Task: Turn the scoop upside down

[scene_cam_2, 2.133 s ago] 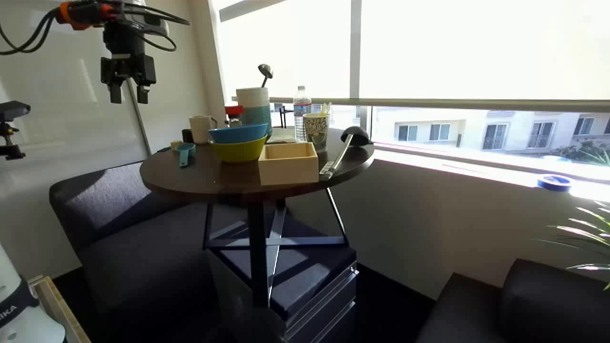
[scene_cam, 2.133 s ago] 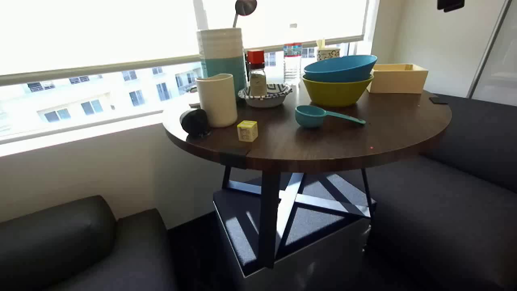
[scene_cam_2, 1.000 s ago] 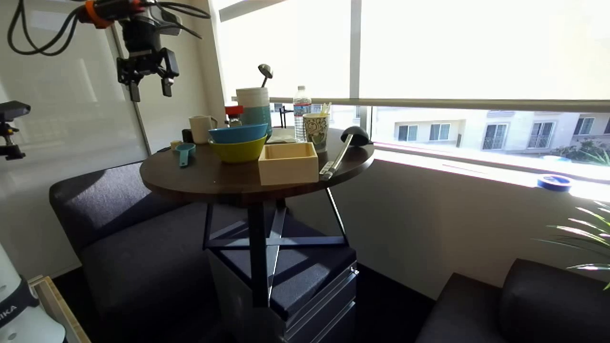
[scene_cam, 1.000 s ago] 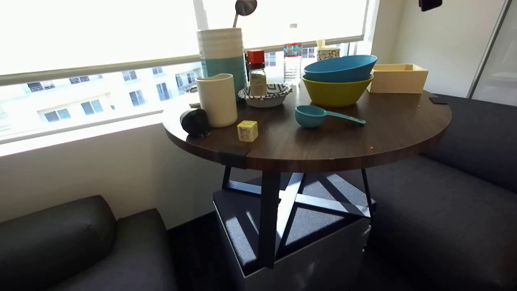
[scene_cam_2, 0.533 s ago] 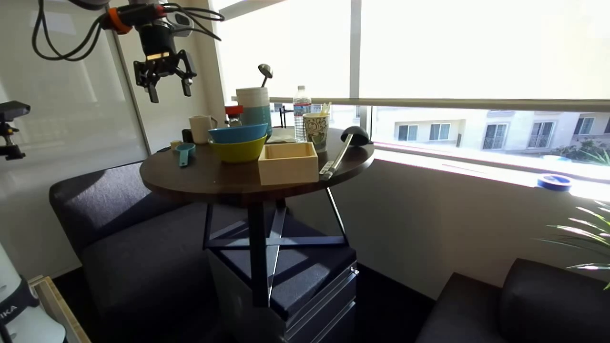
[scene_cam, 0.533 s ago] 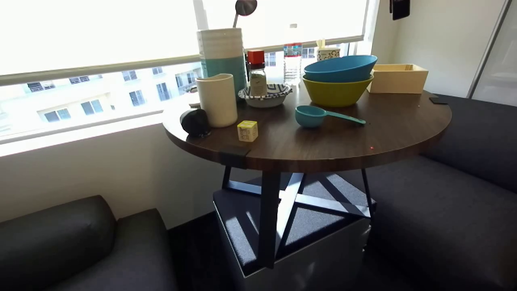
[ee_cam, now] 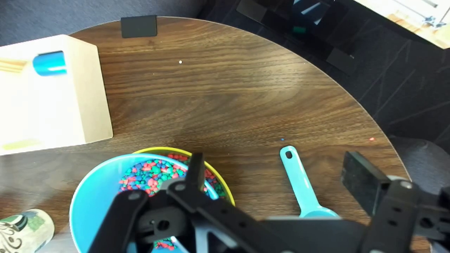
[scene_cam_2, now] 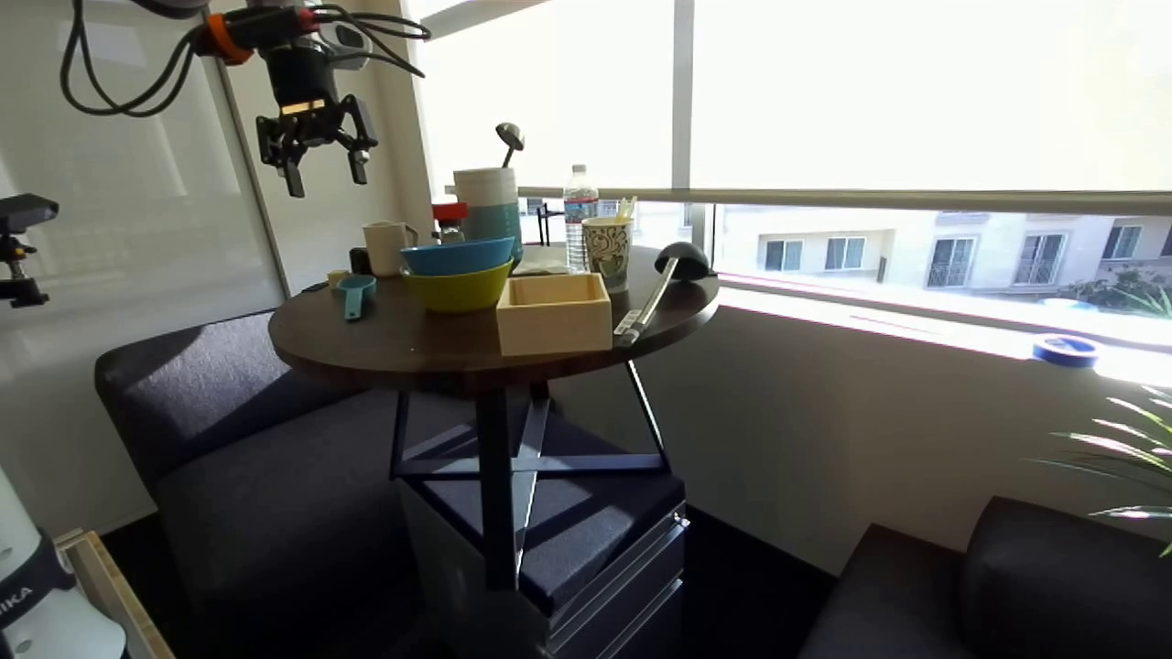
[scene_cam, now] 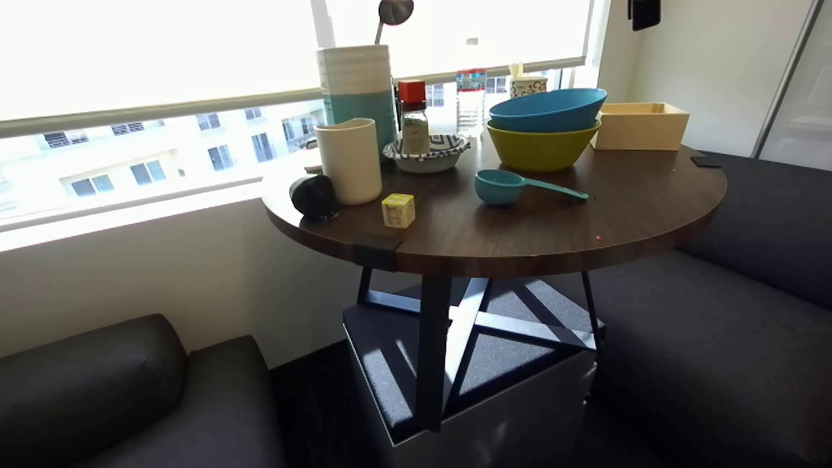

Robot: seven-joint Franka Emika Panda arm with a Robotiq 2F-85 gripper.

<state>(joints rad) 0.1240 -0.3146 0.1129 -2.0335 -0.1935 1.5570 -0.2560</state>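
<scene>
The only legible letters are "IKA", white on the dark band [scene_cam_2: 31, 587] of the robot's base [scene_cam_2: 69, 630], low and left of the round table [scene_cam_2: 403, 343] in an exterior view; the letter before them is cut off. On the table's window side, the red and blue label [scene_cam: 470, 80] of the water bottle [scene_cam: 470, 112] and the pale label [scene_cam: 416, 139] of the red-capped jar [scene_cam: 414, 118] are too small to read. So are the marks on the yellow cube [scene_cam: 398, 211] and on the tag [scene_cam_2: 626, 322] by the lying ladle [scene_cam_2: 657, 291], both near the table's edge.

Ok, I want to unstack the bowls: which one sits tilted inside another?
The blue bowl: it leans inside the yellow bowl, which stands flat on the table; the patterned bowl sits apart from both.
</scene>
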